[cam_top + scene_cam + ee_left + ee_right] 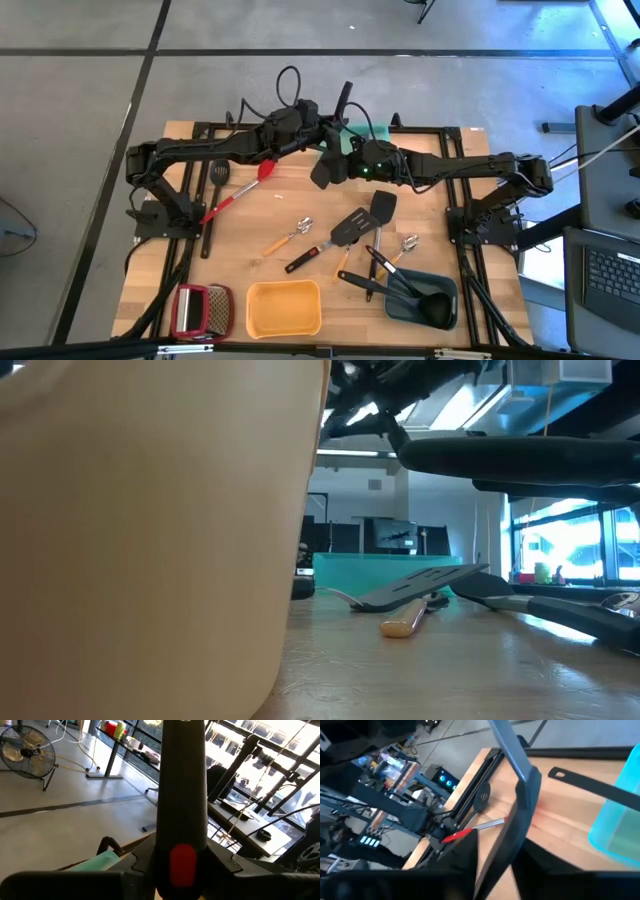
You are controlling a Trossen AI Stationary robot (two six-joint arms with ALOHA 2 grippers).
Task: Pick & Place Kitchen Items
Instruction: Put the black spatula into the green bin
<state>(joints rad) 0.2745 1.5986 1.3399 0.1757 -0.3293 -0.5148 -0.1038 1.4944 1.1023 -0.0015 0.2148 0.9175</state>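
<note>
A black long-handled utensil (345, 100) with a red patch (183, 865) on its handle stands nearly upright, high above the teal tray (347, 143) at the table's far middle. My left gripper (182, 870), coming from the table's left, is shut on it. My right gripper (492, 870) comes from the right and closes on the same utensil's shaft (512, 840). Other items lie flat on the table: a red spoon (240, 190), a black slotted spatula (215, 190), two black turners (352, 228) and small metal spoons (302, 226). My left gripper pinches the black handle at its red patch (183, 851) between the two fingers. The fingers lie level, coming from the table's left, across the handle. The handle rises upright past them, clear of the table. My right gripper has the utensil's dark shaft (506, 851) between its two fingers, which sit close on either side. It comes from the table's right, slanting a little down. The shaft runs on to a wider grey part (512, 750); the touching spot itself is hidden by the fingers.
Along the near edge stand a red-framed grater (200, 310), a yellow tray (284, 307) that fills the low view's left half, and a grey-blue tray (432, 300) holding black ladles. Black arm frames line the table's left and right sides.
</note>
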